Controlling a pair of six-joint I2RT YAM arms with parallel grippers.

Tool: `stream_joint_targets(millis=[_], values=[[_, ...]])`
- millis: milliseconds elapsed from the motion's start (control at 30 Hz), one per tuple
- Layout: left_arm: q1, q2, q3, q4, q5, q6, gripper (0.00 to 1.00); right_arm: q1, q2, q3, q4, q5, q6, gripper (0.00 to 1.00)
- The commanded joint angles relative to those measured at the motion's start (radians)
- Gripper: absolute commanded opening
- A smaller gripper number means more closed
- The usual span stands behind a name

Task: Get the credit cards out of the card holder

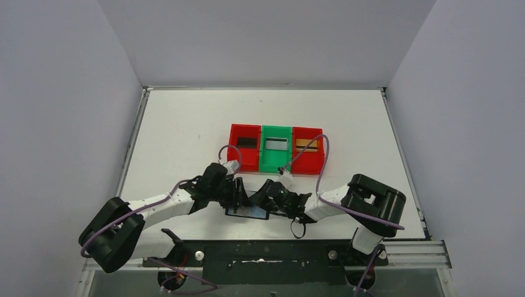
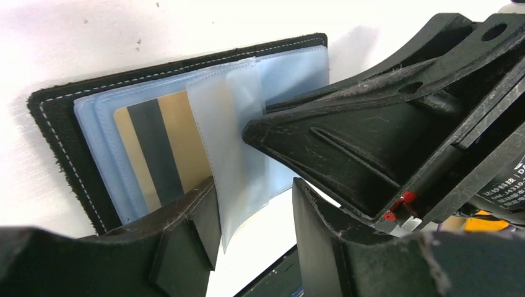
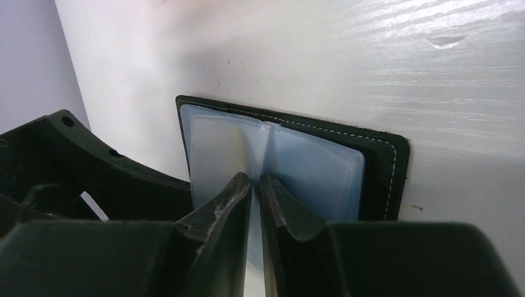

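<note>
Left gripper (image 2: 254, 204) half-open, right gripper (image 3: 255, 180) pinched nearly closed

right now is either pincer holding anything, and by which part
The right pincer pinches one clear sleeve of the card holder, roughly mid-leaf. The left pincer is open, gripping nothing.

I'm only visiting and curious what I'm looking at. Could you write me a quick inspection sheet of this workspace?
surface: white table, a few small dark specks.
job's things: black wallet lying open near the arms; a gold card with a dark stripe sits in a blue pocket.
clutter: red, green and red trays in a row beyond the wallet; contents too small to tell.
claws: right claw pinches a clear sleeve upright; left claw open around the sleeve's lower edge.
cables: purple cables loop along both arms.
surroundings: plain grey walls on three sides.
</note>
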Motion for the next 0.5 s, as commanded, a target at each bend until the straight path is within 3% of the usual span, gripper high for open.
stream_joint_targets(millis=[0, 167, 333, 467], values=[[-0.009, -0.009, 0.023, 0.079, 0.033, 0.002, 0.42, -0.011, -0.036, -0.037, 0.027, -0.004, -0.066, 0.21], [-0.009, -0.026, 0.029, 0.125, 0.079, -0.009, 0.41, -0.013, -0.107, -0.02, 0.003, 0.013, -0.11, 0.23], [-0.014, -0.008, 0.055, 0.133, 0.109, 0.002, 0.41, -0.007, -0.226, -0.021, -0.157, 0.137, -0.089, 0.35], [-0.041, 0.019, 0.079, 0.152, 0.124, 0.001, 0.41, 0.011, -0.333, -0.02, -0.382, 0.27, -0.015, 0.37]])
